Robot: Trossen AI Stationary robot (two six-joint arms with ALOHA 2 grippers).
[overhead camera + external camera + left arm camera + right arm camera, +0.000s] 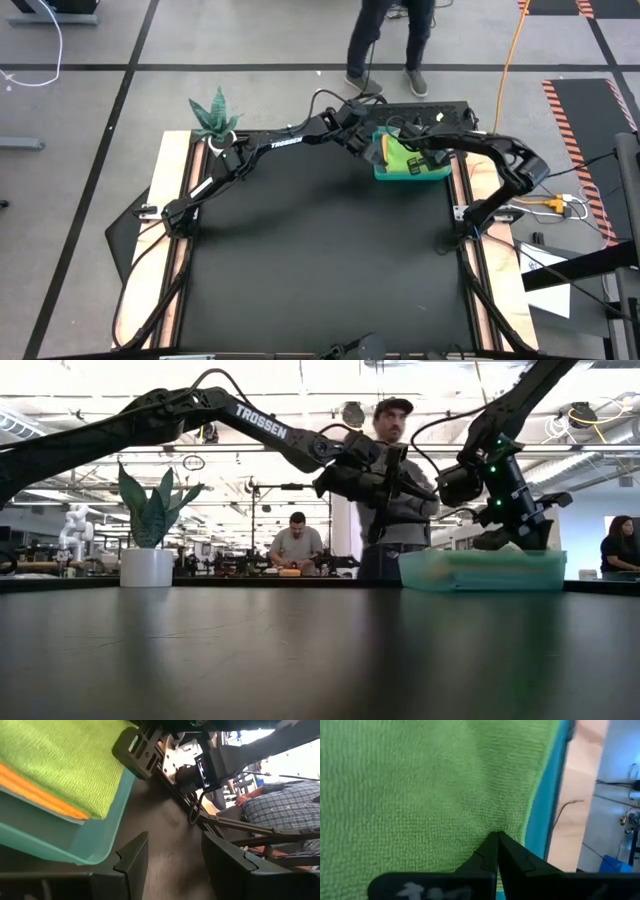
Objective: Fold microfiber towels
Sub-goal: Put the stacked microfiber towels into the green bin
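Observation:
A teal tray [436,176] stands at the table's far right and holds stacked microfiber towels. The lime green towel [60,755] lies on top, with a yellow-orange one [40,795] under it. My right gripper [497,842] is shut, slanting down onto the green towel [420,795] near the edge that lies by the tray's wall [545,820]. My left gripper [175,857] hangs open just outside the tray's left side, above the table, with nothing between its fingers. The other towels are mostly hidden. My right gripper's shut fingertips meet the top of the lime green towel [495,827] close to its edge by the tray wall, coming from above at a slant. The towel lies flat on the stack. Whether any cloth sits between the fingertips, I cannot tell.
A potted plant [215,120] stands at the far left corner. A black box [430,110] lies behind the tray, and a person [385,45] stands beyond the far edge. The black mat [320,260] stretches bare toward the near edge.

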